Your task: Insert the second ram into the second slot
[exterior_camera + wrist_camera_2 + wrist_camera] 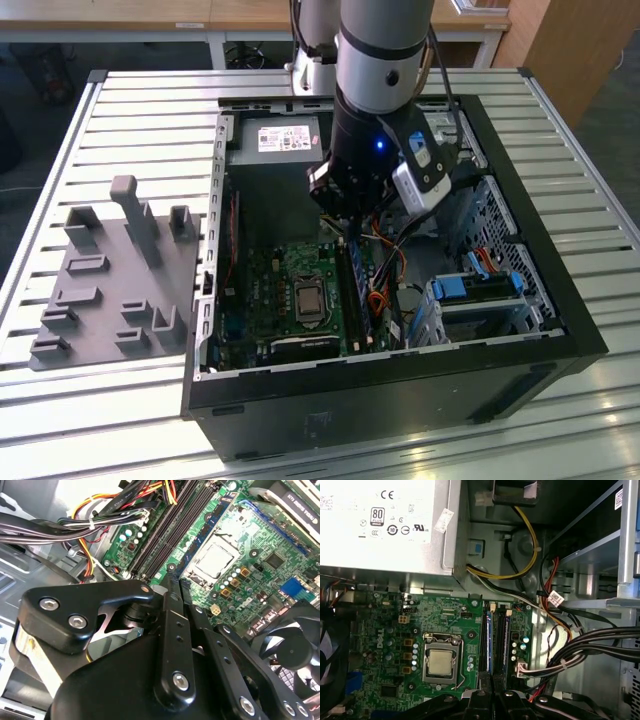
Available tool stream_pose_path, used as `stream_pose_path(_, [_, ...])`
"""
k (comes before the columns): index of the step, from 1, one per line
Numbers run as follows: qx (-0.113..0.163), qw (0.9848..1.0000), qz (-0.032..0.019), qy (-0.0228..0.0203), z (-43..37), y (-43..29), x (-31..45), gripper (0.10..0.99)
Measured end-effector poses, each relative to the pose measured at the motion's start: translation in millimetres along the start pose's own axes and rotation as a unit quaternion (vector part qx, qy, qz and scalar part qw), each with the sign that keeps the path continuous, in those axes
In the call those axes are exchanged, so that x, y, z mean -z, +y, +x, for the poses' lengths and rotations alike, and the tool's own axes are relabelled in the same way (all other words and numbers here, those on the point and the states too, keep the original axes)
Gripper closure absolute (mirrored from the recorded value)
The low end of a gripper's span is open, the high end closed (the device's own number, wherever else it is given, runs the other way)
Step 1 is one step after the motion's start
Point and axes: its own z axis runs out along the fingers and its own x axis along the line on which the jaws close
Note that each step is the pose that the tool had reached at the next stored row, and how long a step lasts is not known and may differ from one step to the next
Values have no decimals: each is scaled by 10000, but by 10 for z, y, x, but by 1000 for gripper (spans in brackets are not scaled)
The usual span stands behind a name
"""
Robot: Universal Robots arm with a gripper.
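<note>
My fingers (pixel 171 605) are drawn narrow, tips almost touching, with one end of the second ram between them; my gripper (pixel 350 235) hangs over one end of the memory slots; just below, the blue stick hangs above the slots, not yet in its own, along the motherboard's (pixel 435 612) edge nearest the cables (pixel 590 645); the processor socket (pixel 440 661) lies on their other side.

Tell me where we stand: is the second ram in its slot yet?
Not yet: the second ram is still held in the gripper above the slots of the motherboard. In hand: the gripper sits over one end of those slots. Left: the stick is still to be seated in its slot.
</note>
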Motion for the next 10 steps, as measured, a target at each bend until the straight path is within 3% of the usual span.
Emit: stream_pose_path(10, [0,10000,1,0,1,-1,-31,957])
